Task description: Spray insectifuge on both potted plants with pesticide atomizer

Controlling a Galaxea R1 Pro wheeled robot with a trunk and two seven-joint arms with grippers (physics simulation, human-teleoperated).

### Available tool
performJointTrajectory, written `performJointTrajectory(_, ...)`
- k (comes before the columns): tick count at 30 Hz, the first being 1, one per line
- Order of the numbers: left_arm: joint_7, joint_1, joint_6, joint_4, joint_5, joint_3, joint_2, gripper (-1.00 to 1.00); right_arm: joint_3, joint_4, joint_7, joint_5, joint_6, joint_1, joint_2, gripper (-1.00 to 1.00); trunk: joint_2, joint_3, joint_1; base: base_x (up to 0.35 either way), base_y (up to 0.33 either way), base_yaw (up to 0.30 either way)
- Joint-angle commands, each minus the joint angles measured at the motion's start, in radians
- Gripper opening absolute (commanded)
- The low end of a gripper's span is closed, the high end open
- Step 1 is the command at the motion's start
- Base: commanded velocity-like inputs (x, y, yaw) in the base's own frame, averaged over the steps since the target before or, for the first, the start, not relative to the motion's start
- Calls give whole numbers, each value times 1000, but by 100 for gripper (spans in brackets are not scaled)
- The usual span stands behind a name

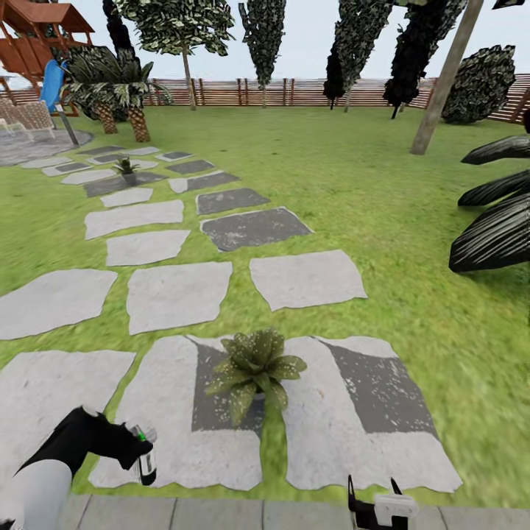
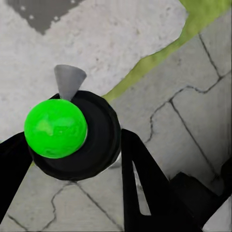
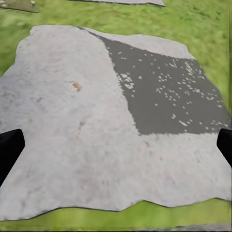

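Observation:
Low in the head view, my left gripper (image 1: 141, 450) is shut on the pesticide atomizer (image 1: 146, 456), held just above a pale stepping stone (image 1: 158, 412). The left wrist view looks down on the atomizer (image 2: 72, 140): bright green cap, dark body, grey cone nozzle (image 2: 69, 81), with black fingers (image 2: 142, 188) on both sides. One potted plant (image 1: 254, 366) sits on the stone just ahead and to the right of the atomizer. The other potted plant (image 1: 126, 168) stands far up the path. My right gripper (image 1: 374, 495) is open over a grey stone (image 3: 72, 121).
Stepping stones (image 1: 177, 294) run up the lawn toward palms (image 1: 118, 85) and a wooden playset (image 1: 40, 40). A slatted fence (image 1: 294, 92) closes the back. A leaning pole (image 1: 445, 81) and dark bush leaves (image 1: 497, 221) stand at the right. A paved strip (image 1: 221, 515) lies at my feet.

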Motion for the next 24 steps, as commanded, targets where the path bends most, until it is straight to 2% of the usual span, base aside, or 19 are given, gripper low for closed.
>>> performJointTrajectory(1, -7, -1, -12, 6, 19, 8, -1, -100, 8, 1, -7, -2, -1, -1, 1, 100, 0, -1, -1, -323, -127, 0)
performJointTrajectory(3, -6, 3, -32, 12, 45, 10, -1, -100, 8, 1, -7, -2, -1, -1, 5, 100, 0, -1, -1, -302, -156, 61)
performJointTrajectory(8, -6, 7, -38, 14, 52, 11, 1, -100, 8, 1, -7, -2, -1, -1, 13, 100, 0, -1, -1, -282, -149, 208)
performJointTrajectory(12, 1, 7, -38, 15, 54, 10, 0, -100, 14, -2, -5, 4, -1, -1, 18, 100, 0, -1, -1, -86, -33, 49)
performJointTrajectory(14, 6, 9, -41, 27, 52, 10, 0, -100, 46, -6, 22, 34, 6, -1, 19, 100, 0, -1, -1, -13, -5, 7)
performJointTrajectory(16, 6, 14, -74, 63, 47, 4, -2, -100, 118, -37, 132, 108, 34, -1, 20, 100, 0, -1, -1, -4, -1, 2)
performJointTrajectory(17, 6, 16, -118, 76, 43, 1, -4, -100, 144, -79, 242, 153, 86, -2, 19, 100, 0, -1, -1, -1, 0, 1)
performJointTrajectory(18, 5, 16, -133, 79, 41, -2, -5, -100, 150, -107, 306, 169, 124, -5, 18, 100, 0, -1, -1, 0, 0, 0)
performJointTrajectory(20, 3, 16, -153, 80, 39, -31, -5, -100, 159, -213, 526, 192, 293, -21, 14, 100, 0, -1, -1, 0, 0, 0)
performJointTrajectory(21, 3, 15, -156, 76, 37, -67, -5, -100, 160, -272, 641, 197, 395, -29, 12, 100, 0, -1, -1, 0, 0, 0)
performJointTrajectory(22, 4, 15, -156, 75, 35, -100, -5, -100, 161, -312, 707, 200, 457, -33, 11, 100, 0, -1, -1, 0, 0, 0)
performJointTrajectory(23, 4, 15, -156, 73, 33, -155, -5, -100, 161, -377, 779, 202, 537, -39, 11, 100, 0, -1, -1, 0, 0, 0)
performJointTrajectory(24, 5, 13, -155, 71, 32, -198, -6, -100, 161, -434, 819, 204, 596, -47, 11, 100, 0, -1, -1, 0, 0, 0)
